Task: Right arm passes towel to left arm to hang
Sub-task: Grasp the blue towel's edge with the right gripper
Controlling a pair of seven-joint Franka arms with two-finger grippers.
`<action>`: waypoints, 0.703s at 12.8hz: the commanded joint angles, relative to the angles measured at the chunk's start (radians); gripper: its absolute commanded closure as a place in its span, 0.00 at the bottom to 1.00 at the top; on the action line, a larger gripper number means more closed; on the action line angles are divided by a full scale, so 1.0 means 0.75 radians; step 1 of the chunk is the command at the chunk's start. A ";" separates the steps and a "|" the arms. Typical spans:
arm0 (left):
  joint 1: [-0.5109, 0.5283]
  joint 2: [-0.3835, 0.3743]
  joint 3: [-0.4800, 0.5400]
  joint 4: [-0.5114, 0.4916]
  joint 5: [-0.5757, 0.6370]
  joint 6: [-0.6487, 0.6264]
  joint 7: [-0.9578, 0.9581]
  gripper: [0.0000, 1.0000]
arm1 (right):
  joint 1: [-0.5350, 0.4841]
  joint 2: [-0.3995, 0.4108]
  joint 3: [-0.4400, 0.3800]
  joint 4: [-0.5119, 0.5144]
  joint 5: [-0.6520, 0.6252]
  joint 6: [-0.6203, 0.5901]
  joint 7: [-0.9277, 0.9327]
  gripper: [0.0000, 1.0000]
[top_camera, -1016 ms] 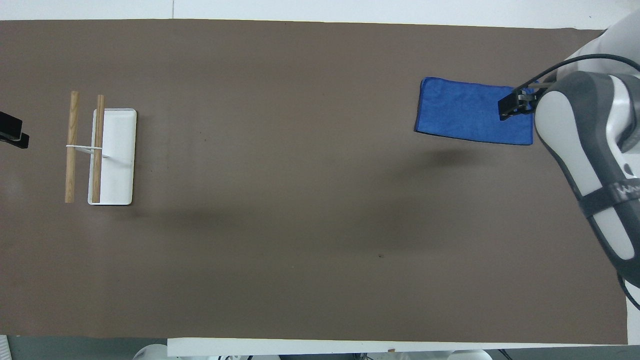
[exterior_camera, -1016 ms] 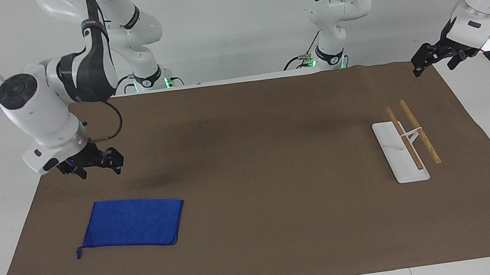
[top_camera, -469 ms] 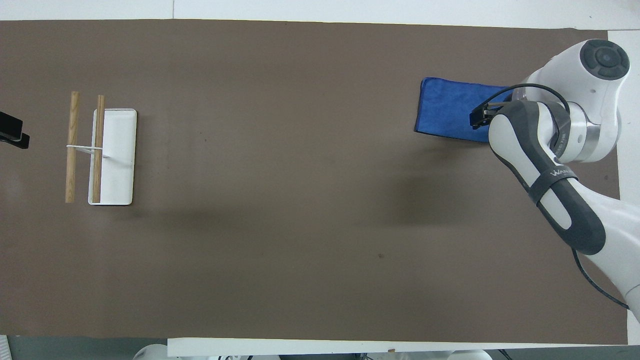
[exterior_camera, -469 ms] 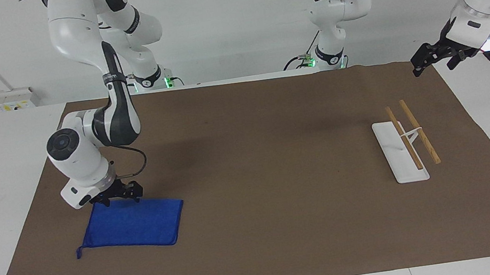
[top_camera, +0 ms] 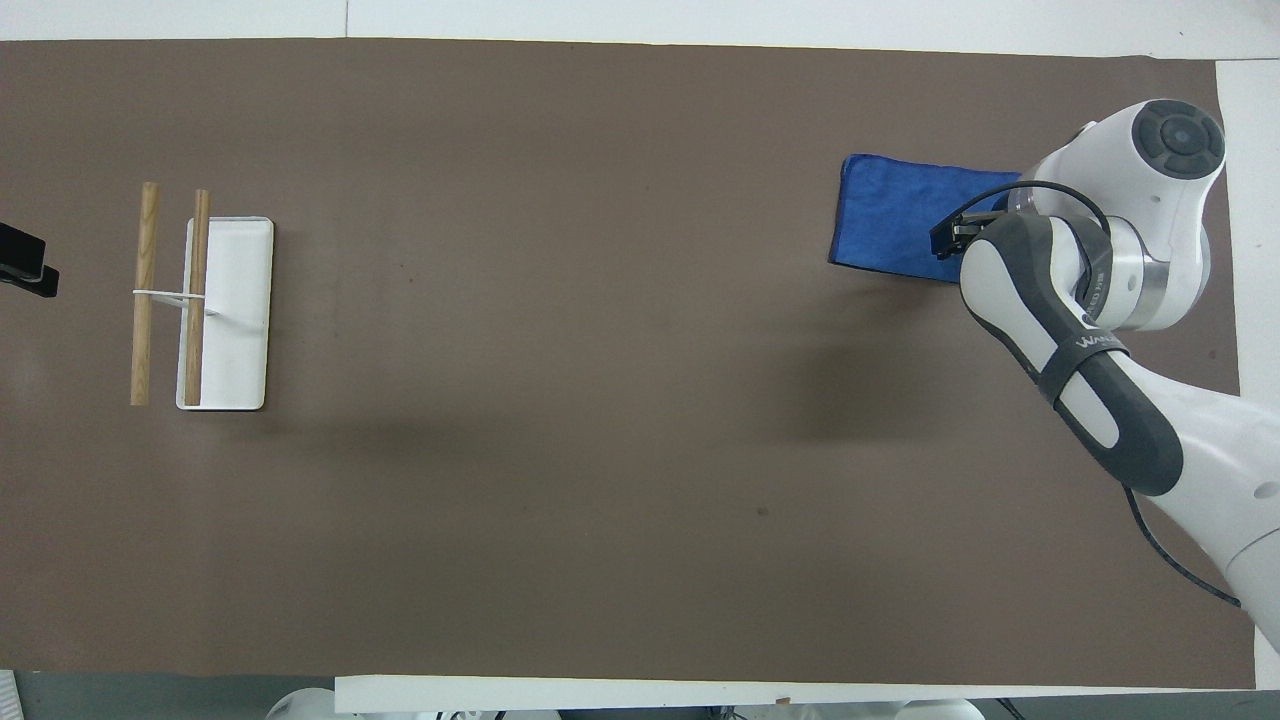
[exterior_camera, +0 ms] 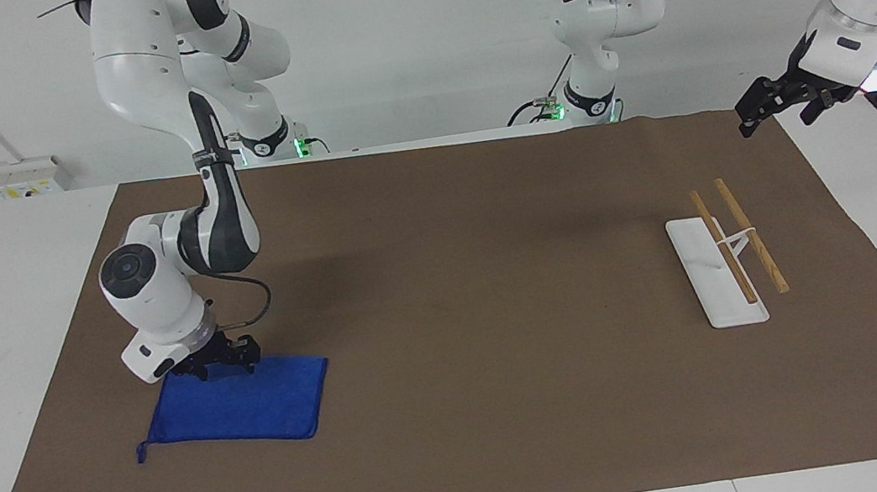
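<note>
The royal-blue towel [exterior_camera: 248, 406] lies flat on the brown mat toward the right arm's end of the table; it also shows in the overhead view [top_camera: 890, 225]. Its tiny loop sticks out at one corner [exterior_camera: 142, 451]. My right gripper [exterior_camera: 225, 365] is down at the towel's edge nearest the robots, fingers open and touching or just above the cloth; in the overhead view [top_camera: 947, 238] the arm hides part of the towel. My left gripper [exterior_camera: 776, 108] waits open and empty, raised over the mat's edge at the left arm's end, showing in the overhead view [top_camera: 25, 268].
A white rack base [exterior_camera: 704, 270] with two wooden rods [exterior_camera: 752, 235] on a raised bracket stands toward the left arm's end; it shows in the overhead view [top_camera: 240, 330]. The brown mat [exterior_camera: 476, 275] covers the table.
My right gripper has come down from above the mat onto the towel's edge nearest the robots. The towel has not moved. The left arm has not moved.
</note>
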 commanded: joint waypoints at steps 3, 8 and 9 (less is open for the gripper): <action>0.009 -0.031 -0.004 -0.031 0.006 -0.008 0.021 0.00 | -0.012 0.000 0.011 -0.064 0.019 0.079 -0.026 0.18; 0.009 -0.033 -0.004 -0.033 0.006 -0.030 0.021 0.00 | -0.010 -0.002 0.011 -0.072 0.019 0.075 -0.029 0.52; 0.011 -0.033 -0.002 -0.033 0.006 -0.027 0.021 0.00 | -0.010 -0.002 0.011 -0.072 0.019 0.069 -0.029 0.66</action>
